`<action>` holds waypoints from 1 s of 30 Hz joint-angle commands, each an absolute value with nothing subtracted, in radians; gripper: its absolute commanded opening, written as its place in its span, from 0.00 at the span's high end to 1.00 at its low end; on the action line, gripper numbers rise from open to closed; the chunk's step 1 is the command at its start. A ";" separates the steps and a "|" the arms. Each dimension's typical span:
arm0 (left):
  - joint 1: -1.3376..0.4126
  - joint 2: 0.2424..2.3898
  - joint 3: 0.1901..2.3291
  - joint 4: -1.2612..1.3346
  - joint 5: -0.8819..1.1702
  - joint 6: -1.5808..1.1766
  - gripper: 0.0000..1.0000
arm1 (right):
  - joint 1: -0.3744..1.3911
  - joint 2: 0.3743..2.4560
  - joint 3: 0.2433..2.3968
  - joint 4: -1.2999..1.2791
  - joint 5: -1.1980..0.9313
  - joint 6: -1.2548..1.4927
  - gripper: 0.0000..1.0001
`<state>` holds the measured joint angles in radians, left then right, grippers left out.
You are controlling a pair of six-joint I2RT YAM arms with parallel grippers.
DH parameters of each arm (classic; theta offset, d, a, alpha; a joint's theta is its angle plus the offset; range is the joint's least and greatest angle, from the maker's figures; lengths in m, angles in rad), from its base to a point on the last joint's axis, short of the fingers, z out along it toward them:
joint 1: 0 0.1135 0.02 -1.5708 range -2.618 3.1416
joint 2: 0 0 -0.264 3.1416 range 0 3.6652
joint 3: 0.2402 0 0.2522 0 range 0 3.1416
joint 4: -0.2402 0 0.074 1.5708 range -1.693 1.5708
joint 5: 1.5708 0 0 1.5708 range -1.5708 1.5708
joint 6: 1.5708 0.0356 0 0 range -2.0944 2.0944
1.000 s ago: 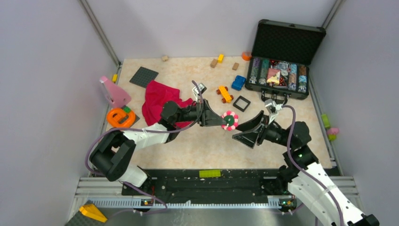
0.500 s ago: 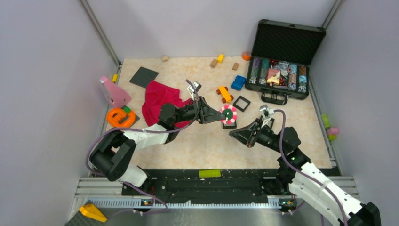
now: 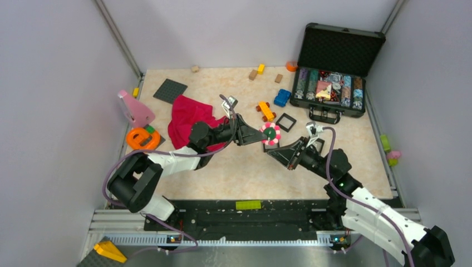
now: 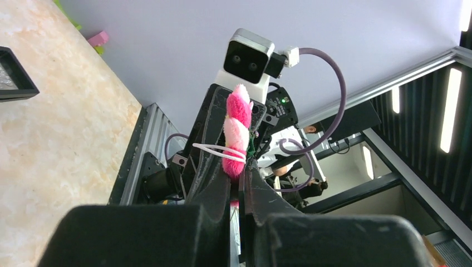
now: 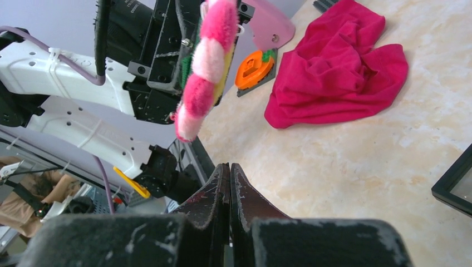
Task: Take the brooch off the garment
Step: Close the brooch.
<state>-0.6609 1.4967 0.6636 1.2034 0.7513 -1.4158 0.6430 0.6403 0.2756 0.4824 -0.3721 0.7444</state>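
The brooch [image 3: 271,134] is a fluffy pink-and-white flower with a dark middle. The left gripper [image 3: 260,137] holds it up off the surface, right of the crumpled red garment [image 3: 189,118].

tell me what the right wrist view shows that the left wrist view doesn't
Only the right wrist view: the red garment crumpled on the table, the orange ring toy beyond it, and the right hand shut with nothing in it. Only the left wrist view: the left hand shut on the brooch, with the right arm's camera behind. Both: that brooch, seen edge-on, pink and white.
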 commanded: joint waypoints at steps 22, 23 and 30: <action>-0.689 1.529 0.661 1.078 0.763 -1.256 1.00 | 0.684 0.601 0.369 0.410 -0.260 0.746 1.00; -0.693 1.530 0.661 1.082 0.774 -1.259 1.00 | 0.684 0.603 0.373 0.402 -0.258 0.741 1.00; -0.718 1.534 0.639 1.059 0.807 -1.240 1.00 | 0.684 0.602 0.380 0.373 -0.248 0.715 1.00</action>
